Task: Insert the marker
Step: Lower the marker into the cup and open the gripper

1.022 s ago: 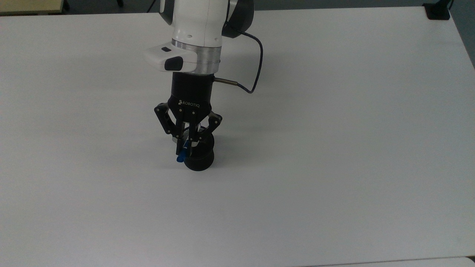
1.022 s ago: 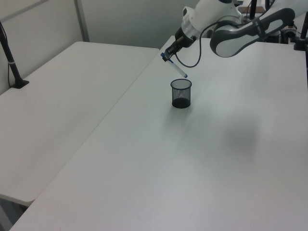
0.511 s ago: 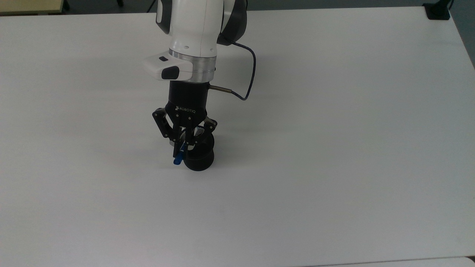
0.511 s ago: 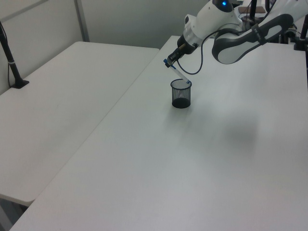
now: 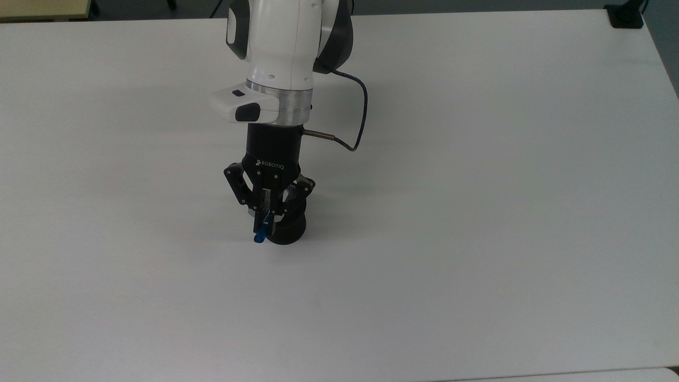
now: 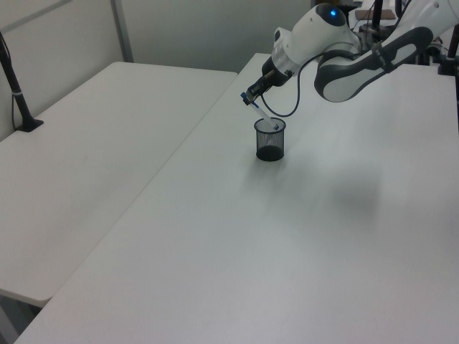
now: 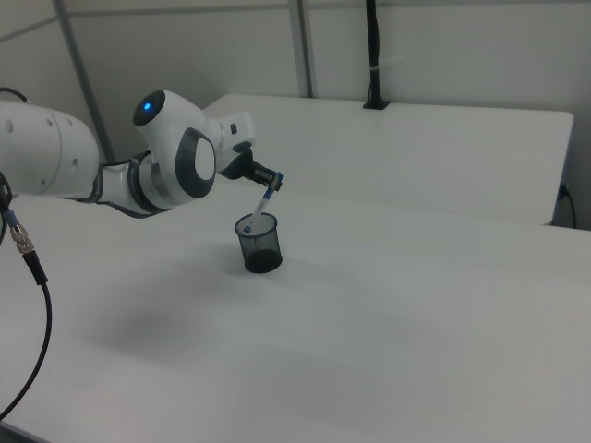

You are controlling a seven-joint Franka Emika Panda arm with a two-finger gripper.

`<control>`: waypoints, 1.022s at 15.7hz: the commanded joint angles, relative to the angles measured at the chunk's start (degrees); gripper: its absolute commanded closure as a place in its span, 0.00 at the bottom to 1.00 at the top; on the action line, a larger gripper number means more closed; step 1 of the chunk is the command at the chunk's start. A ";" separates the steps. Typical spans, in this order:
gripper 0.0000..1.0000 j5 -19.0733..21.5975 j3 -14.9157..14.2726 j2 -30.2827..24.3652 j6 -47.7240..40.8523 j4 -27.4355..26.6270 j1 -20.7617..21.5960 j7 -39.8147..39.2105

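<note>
Top view: gripper (image 5: 264,222) hides marker (image 5: 259,237) barrel.

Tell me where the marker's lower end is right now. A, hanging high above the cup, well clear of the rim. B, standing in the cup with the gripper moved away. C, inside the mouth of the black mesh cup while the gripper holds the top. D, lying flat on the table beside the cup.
C: in the left view the marker slants down from the gripper, which is shut on its capped upper end, and its lower end sits inside the rim of the black mesh cup.
</note>
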 commanded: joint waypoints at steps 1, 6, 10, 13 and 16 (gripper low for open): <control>0.89 -1.84 -0.43 0.13 1.61 -0.67 0.67 2.55; 0.00 -1.93 -0.43 -0.04 1.35 -0.68 0.84 2.64; 0.00 -1.66 -0.17 -1.80 0.12 0.38 1.28 2.64; 0.00 -1.49 0.01 -3.38 -1.64 0.21 1.72 2.64; 0.00 -1.49 0.01 -2.77 -1.64 -0.23 1.98 2.64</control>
